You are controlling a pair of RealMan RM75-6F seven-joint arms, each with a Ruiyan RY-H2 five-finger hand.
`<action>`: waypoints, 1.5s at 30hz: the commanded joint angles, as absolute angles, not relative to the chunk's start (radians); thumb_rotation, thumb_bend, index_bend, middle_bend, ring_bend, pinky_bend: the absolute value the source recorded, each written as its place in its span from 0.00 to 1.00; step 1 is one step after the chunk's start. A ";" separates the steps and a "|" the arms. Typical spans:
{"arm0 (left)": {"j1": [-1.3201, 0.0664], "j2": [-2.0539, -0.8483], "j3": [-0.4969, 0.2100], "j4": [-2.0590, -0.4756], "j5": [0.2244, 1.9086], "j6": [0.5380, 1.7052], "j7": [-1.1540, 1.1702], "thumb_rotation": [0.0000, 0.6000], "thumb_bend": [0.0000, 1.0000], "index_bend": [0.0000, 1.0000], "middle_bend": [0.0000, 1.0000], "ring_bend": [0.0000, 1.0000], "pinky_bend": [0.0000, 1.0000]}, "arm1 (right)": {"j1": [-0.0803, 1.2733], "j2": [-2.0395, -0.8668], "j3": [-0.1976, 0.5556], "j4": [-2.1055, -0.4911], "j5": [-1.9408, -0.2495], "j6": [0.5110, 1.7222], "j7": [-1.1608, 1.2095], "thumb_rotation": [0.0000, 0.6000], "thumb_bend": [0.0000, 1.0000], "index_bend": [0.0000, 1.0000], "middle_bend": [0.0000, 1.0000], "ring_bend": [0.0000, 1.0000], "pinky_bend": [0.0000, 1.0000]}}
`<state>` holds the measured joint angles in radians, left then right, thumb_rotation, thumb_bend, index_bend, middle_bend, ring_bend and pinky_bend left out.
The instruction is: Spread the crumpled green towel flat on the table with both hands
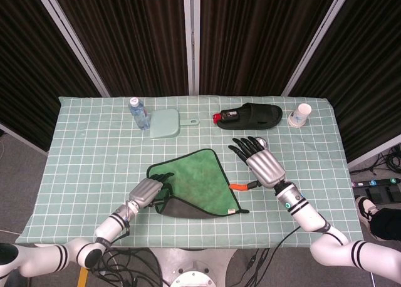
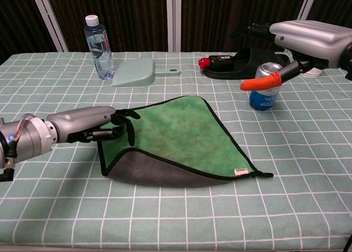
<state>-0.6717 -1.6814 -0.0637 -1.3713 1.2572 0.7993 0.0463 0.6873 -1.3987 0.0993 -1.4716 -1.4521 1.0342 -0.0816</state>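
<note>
Two hands were over the table (image 1: 75, 149), w/ the green towel (image 1: 194, 183) lying between them near the front-middle of the checked cloth. The towel was folded over on itself: green side up, dark grey underside showing along the front edge, black trim all round, a small tag at the front-right corner.

The left hand (image 2: 102, 125) was low at the towel's left edge, fingers (image 2: 127, 128) curled down onto the fabric and touching it. Whether it actually pinched the edge or just rested there couldn't be told from either view.

The right hand (image 1: 262, 161) was raised off the table, well clear of the towel, fingers spread and holding nothing; its orange thumb tip (image 2: 261, 83) stuck out sideways. In the chest view it hung above and in front of the blue can (image 2: 264, 97), which stood right of the towel.

Rest of the table, toward the back: a water bottle (image 1: 139, 111) at back left, a pale green dustpan (image 1: 166, 122) just beside it, a black slipper (image 1: 250, 116) w/ a red-capped item tucked at its left end, and a paper cup (image 1: 301, 115) at the far right.
</note>
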 commanded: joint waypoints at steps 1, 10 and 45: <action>-0.676 -1.703 -0.061 -1.351 1.263 0.806 0.056 0.08 0.67 0.43 0.13 0.12 0.14 | 0.684 -1.398 0.098 -1.471 -1.453 1.036 -0.077 0.35 0.01 0.07 0.00 0.00 0.00; -0.692 -1.724 -0.054 -1.338 1.243 0.769 0.078 0.08 0.67 0.43 0.13 0.12 0.14 | 0.679 -1.395 0.099 -1.466 -1.453 1.034 -0.061 0.34 0.02 0.07 0.00 0.00 0.00; -0.586 -1.449 -0.094 -1.624 1.259 0.961 -0.125 0.40 0.65 0.47 0.13 0.12 0.14 | 0.632 -1.350 0.095 -1.479 -1.453 1.074 -0.055 0.43 0.02 0.07 0.00 0.00 0.00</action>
